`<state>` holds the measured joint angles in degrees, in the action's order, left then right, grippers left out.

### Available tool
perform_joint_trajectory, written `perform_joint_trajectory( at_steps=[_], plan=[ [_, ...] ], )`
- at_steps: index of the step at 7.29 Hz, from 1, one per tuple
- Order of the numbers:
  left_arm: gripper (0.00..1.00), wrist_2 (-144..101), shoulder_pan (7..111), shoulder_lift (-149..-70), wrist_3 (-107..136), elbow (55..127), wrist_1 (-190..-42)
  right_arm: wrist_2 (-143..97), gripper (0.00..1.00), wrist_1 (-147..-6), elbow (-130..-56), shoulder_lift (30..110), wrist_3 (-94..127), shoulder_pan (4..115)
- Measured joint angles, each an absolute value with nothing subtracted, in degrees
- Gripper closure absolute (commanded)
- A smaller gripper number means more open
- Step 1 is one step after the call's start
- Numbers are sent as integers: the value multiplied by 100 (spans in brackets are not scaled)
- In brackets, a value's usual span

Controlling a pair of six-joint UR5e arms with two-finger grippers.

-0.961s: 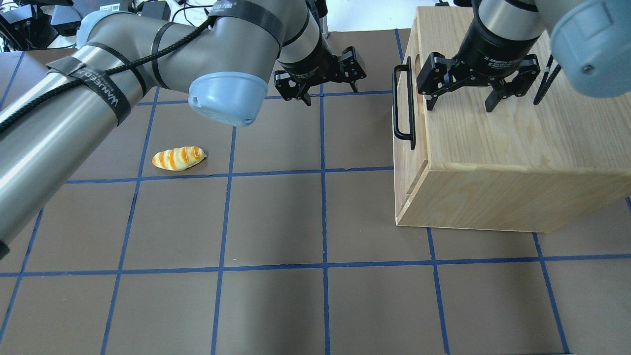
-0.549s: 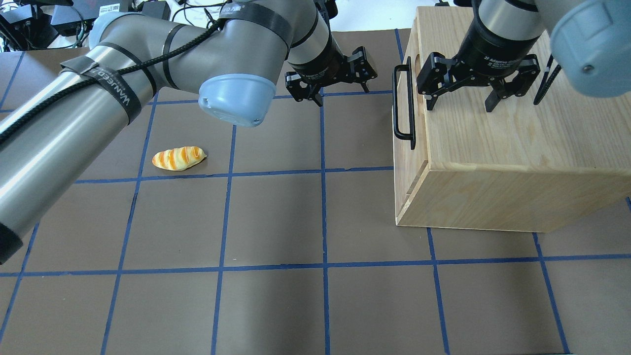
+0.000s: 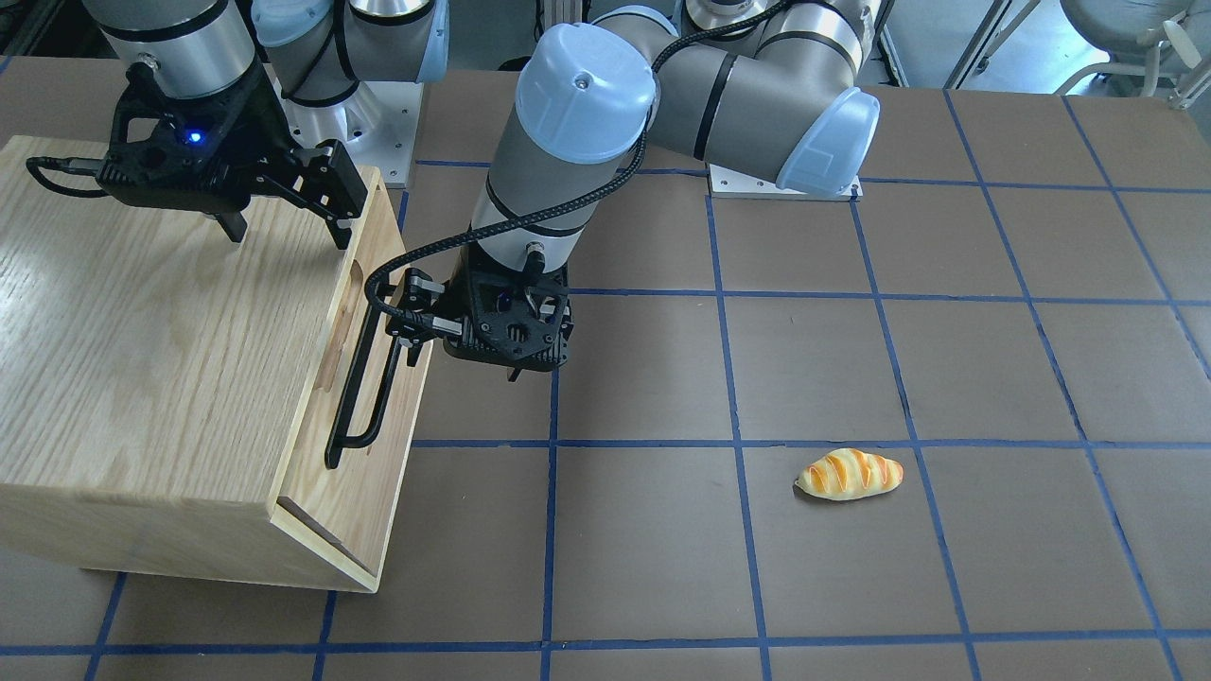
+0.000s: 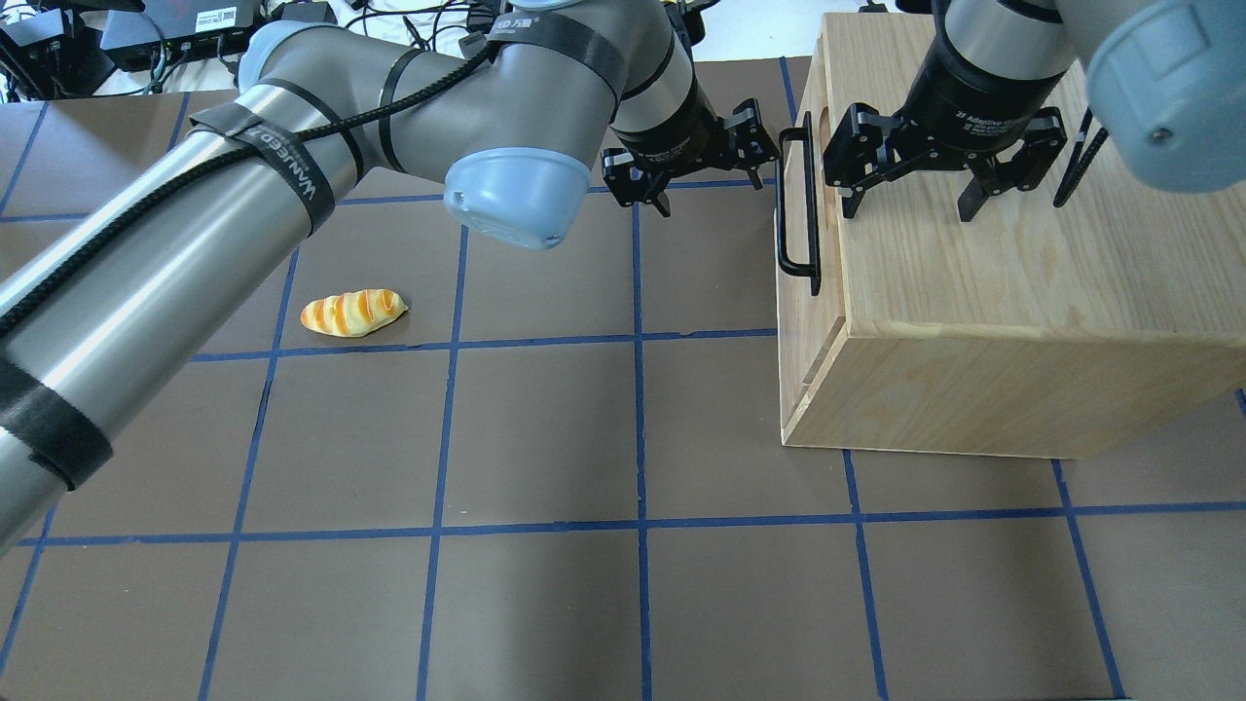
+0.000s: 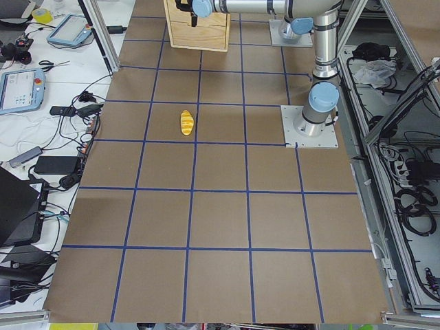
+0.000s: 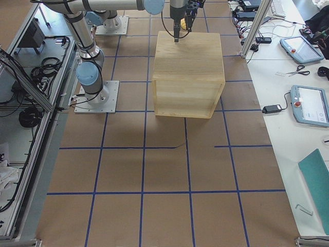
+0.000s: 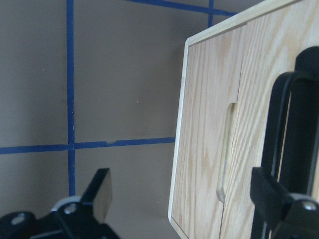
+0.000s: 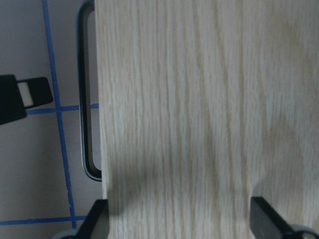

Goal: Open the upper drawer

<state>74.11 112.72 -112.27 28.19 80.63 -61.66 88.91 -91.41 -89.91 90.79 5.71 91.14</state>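
Observation:
The upper drawer [image 3: 358,497] sits closed in the oak cabinet [image 4: 1022,273]. Its front carries a black bar handle [image 4: 793,209] and an oblong slot [image 7: 227,149]. The handle also shows in the front view [image 3: 364,383] and in the left wrist view [image 7: 299,124]. My left gripper [image 4: 711,190] is open and empty, its near fingertip right beside the handle's upper part; the handle is not between the fingers. It also shows in the front view [image 3: 461,364]. My right gripper [image 4: 910,209] is open and empty just above the cabinet top [image 8: 199,124].
A toy bread loaf [image 4: 352,313] lies on the brown mat to the left, well away from the cabinet. Blue tape lines grid the mat [image 4: 545,438]. Cables and devices lie beyond the table's far edge [image 4: 195,24].
My left gripper has moved right, from the middle of the table up to the drawer handle, still open. The right gripper and the cabinet have not moved.

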Motion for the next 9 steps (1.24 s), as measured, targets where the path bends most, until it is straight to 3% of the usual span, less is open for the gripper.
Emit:
perform_joint_trajectory(
  at_steps=[9],
  plan=[
    [0,7242,11468,-11507,3031,8042,-5900,8892,0,-9140,-8991,9079,571,9114]
  ],
)
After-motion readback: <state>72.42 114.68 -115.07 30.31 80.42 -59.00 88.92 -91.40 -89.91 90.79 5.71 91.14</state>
